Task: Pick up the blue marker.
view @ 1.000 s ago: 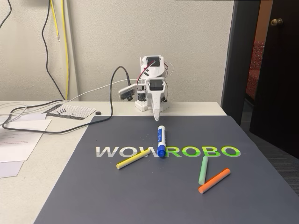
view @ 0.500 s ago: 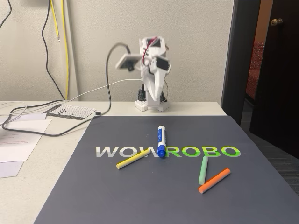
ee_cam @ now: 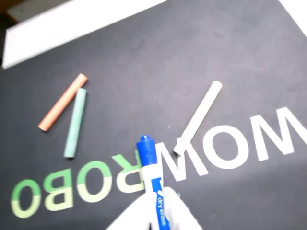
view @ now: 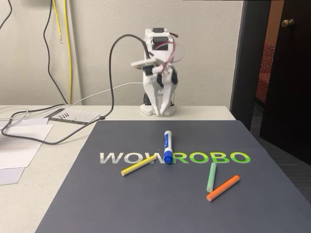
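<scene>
**Ana:** Plain beige wall behind, a pale desk, and on it a dark mat (view: 146, 204) printed with "WOWROBO". Where is the arm?

**Ben:** At the far edge of the desk in the fixed view, folded up high, with the gripper (view: 160, 110) pointing down near its own base. It is well back from the mat's middle.

**Ana:** And the blue marker (view: 168, 146)?

**Ben:** Flat on the mat, between the W and the R of the lettering. Its long axis runs almost straight toward the arm: white tail end nearer the base, rounded blue cap nearer the camera. So the reach is forward and down along that line.

**Ana:** Is the gripper wide or narrow?

**Ben:** Narrow. In the fixed view the fingers merge into one white wedge. In the wrist view two blurred white tips sit at the bottom edge with the marker (ee_cam: 152, 182) showing between them, but that is only line of sight; it holds nothing.

**Ana:** How will it handle?

**Ben:** Smooth, round plastic barrel, short and thick, so it may roll on the matte mat. I judge closing across the barrel is the sound approach.

**Ana:** Anything near?

**Ben:** A thin yellow stick (view: 138, 165) just beside the cap. A green stick (view: 211, 176) and an orange stick (view: 223, 188) lie close together, farther off.
</scene>
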Controlling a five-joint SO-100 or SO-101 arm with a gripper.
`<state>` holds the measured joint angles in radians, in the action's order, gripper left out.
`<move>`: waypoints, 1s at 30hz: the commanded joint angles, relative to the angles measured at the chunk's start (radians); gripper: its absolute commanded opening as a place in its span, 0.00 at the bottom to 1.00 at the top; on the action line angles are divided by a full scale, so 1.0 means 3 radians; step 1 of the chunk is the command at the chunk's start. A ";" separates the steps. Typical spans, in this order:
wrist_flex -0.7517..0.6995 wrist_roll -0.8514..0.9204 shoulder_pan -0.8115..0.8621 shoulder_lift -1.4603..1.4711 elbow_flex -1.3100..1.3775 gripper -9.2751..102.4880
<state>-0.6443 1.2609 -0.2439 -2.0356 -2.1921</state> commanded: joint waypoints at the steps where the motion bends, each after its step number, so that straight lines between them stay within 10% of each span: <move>1: 0.0128 0.0297 0.0046 0.0112 0.0133 0.08; 10: 0.0164 0.0844 0.0148 0.0496 0.0169 0.20; 30: -0.1370 0.0818 -0.0051 0.1636 0.1375 0.26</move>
<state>-1.0370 1.5048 -0.2470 -1.5478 -1.8377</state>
